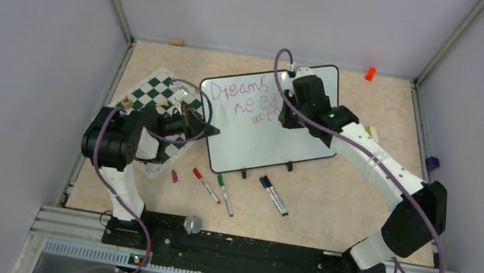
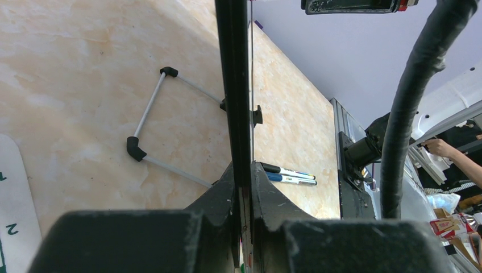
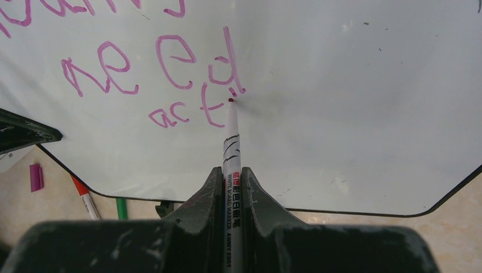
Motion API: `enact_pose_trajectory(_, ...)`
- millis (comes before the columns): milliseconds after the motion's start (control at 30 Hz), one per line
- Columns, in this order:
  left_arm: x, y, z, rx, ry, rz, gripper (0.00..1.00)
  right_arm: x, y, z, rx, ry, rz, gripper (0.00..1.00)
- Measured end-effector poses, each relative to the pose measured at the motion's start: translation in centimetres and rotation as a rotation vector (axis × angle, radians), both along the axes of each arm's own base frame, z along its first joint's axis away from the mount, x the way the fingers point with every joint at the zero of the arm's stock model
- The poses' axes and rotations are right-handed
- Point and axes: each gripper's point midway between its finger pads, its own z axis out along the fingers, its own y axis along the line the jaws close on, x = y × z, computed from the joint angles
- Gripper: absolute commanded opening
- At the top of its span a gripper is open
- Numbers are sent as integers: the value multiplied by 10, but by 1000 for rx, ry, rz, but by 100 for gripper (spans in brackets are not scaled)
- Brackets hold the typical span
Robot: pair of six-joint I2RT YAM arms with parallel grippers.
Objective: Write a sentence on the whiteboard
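Note:
The whiteboard point(image 1: 260, 143) stands tilted at mid-table, and purple-pink lettering point(image 1: 238, 96) of the sentence slants across its upper left. My left gripper point(image 1: 204, 131) is shut on the board's left edge; its wrist view shows the jaws point(image 2: 243, 176) clamping the thin black frame point(image 2: 232, 68) edge-on. My right gripper point(image 1: 288, 118) hovers over the board, shut on a white marker point(image 3: 232, 149). The marker's tip touches the whiteboard point(image 3: 352, 102) just right of the "t" in "act" point(image 3: 187, 112), under "need" point(image 3: 153, 67).
A green-and-white chess mat point(image 1: 156, 91) lies under my left arm. In front of the board lie a red marker point(image 1: 206, 185), a green marker point(image 1: 225, 193), two dark-capped markers point(image 1: 274, 194) and a purple cap point(image 1: 174, 176). An orange piece point(image 1: 370, 73) sits at the back right.

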Motion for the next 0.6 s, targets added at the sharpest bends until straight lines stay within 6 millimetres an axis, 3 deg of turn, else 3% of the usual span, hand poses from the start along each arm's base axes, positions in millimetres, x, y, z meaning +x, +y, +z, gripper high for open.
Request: enact_pose_trajectory(600,0,0,0,0,2,-2,0,-10,-4,-15,-9,41,3,0)
